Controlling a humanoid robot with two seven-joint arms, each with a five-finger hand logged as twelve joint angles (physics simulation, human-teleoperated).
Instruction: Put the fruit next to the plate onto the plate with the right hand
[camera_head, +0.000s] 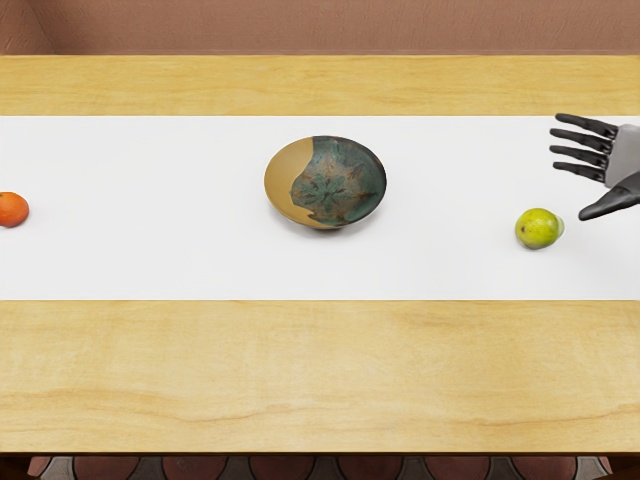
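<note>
Wooden bench (300, 380) w/ a white runner (150, 260) down its length, brownish wall behind at 12 o'clock. Plate (282, 185), ochre and green glaze, sits mid-runner, nothing on it. Yellow-green fruit (538, 228) lies on the runner at approx 4 o'clock from the plate, well apart from it. An orange fruit (11, 209) lies at 9 o'clock, cut by the picture edge, even farther off. Right robot hand (608, 165) comes in at 3 o'clock, near the yellow-green fruit at its 1–2 o'clock, not touching; fingers (580, 152) spread and pointing toward 9, thumb (610, 205) lowest, holding nothing. Left arm not in view. Nothing grasped yet, so the whole task is ahead. Risks, as I judge them: (1) fruit is round and free on a smooth cloth; if thumb or a fingertip clips it before the hand closes, it prob rolls toward 9 or 6, out of the grasp line. (2) Grip too shallow, i.e. fingertips only, and fruit could squirt out on lift or drop mid-carry. (3) Long carry to the plate; a low transit might catch the rim and shove the plate. (4) Plate looks dished but shallow; release from height or w/ sideways speed and fruit may roll over the rim. (5) Two fruits, neither close to the plate; yellow-green one is nearer and on the right side, so prob the target, and the orange one would be a wrong pick.
</note>
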